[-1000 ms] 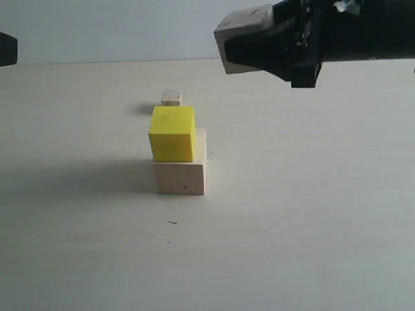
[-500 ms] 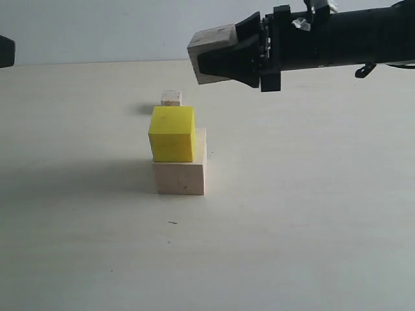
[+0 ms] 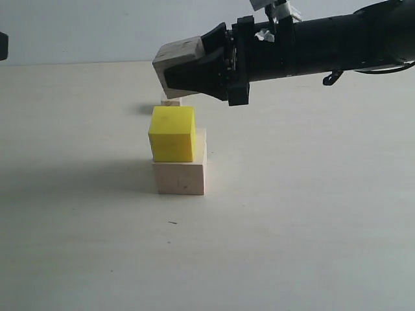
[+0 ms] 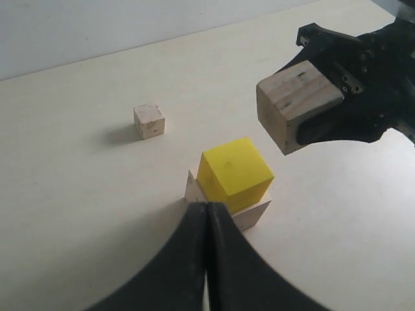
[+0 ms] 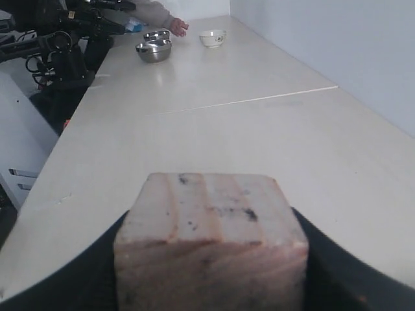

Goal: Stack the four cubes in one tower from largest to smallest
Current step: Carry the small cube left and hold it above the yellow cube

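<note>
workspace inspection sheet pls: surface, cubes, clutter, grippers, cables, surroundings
surface: pale table, one small dark speck in front of the stack.
job's things: yellow cube sits off-centre on the large wood cube; small wood cube held in the air near the stack; tiny wood cube alone on the table.
clutter: metal bowls and a white bowl at the table's far end.
grippers: right gripper closed on the small wood cube; left gripper shut, empty.
cables: short dark loop under the right arm.
surroundings: pale wall; a person's hand and dark equipment by the bowls.
</note>
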